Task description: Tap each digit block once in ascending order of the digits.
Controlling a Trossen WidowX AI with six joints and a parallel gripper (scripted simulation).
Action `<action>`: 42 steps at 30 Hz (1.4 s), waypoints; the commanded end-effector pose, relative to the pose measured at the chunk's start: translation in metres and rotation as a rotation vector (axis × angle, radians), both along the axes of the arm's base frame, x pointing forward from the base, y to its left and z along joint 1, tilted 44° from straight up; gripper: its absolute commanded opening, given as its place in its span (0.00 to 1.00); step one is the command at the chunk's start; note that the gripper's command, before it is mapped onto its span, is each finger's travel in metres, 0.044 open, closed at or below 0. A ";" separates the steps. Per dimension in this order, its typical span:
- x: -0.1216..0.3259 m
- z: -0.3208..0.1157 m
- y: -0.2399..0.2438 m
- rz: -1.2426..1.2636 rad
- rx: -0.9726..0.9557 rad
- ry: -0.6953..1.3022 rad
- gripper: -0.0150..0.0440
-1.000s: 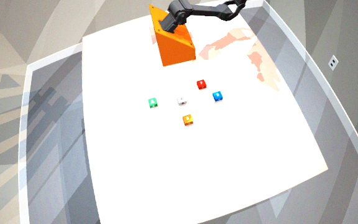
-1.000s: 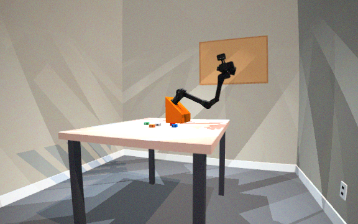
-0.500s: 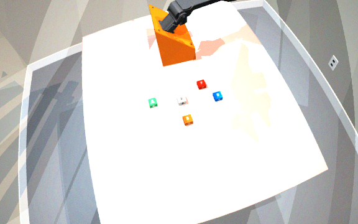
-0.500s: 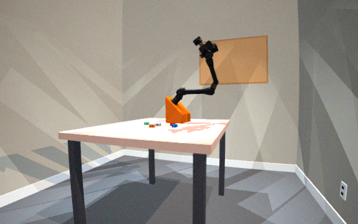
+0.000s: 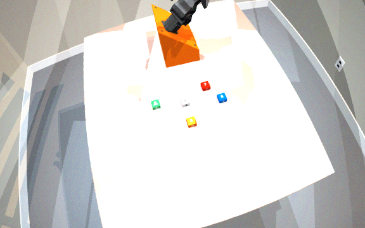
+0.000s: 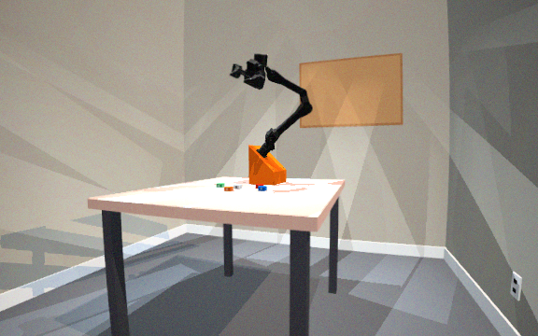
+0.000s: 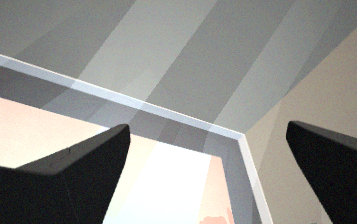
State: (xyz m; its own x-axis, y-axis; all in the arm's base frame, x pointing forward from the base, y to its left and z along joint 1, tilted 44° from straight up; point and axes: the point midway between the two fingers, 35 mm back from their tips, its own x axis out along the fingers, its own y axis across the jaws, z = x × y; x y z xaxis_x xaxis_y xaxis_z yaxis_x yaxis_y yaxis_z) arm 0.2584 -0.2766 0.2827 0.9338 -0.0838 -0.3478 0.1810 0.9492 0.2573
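Observation:
Several small blocks lie on the white table (image 5: 201, 164) (image 6: 232, 205): a red block (image 5: 205, 85), a blue block (image 5: 222, 97) (image 6: 262, 189), a white block (image 5: 185, 102) (image 6: 237, 187), a green block (image 5: 156, 104) (image 6: 220, 185) and a yellow-orange block (image 5: 191, 121) (image 6: 228, 189). Their digits are too small to read. My gripper (image 6: 237, 71) (image 7: 207, 130) is open and empty, held high above the table, well away from the blocks. In the wrist view no block shows, only a table corner and the floor.
The arm rises from an orange wedge-shaped base (image 5: 177, 47) (image 6: 265, 169) at the back of the table. An orange panel (image 6: 350, 90) hangs on the wall behind.

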 end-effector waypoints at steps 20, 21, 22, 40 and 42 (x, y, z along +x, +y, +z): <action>-0.024 -0.381 0.147 0.647 0.578 0.928 0.93; -0.024 -0.381 0.147 0.648 0.579 0.929 0.93; -0.024 -0.381 0.147 0.648 0.579 0.929 0.93; -0.024 -0.381 0.147 0.648 0.579 0.929 0.93; -0.019 -0.374 0.153 0.646 0.578 0.930 0.93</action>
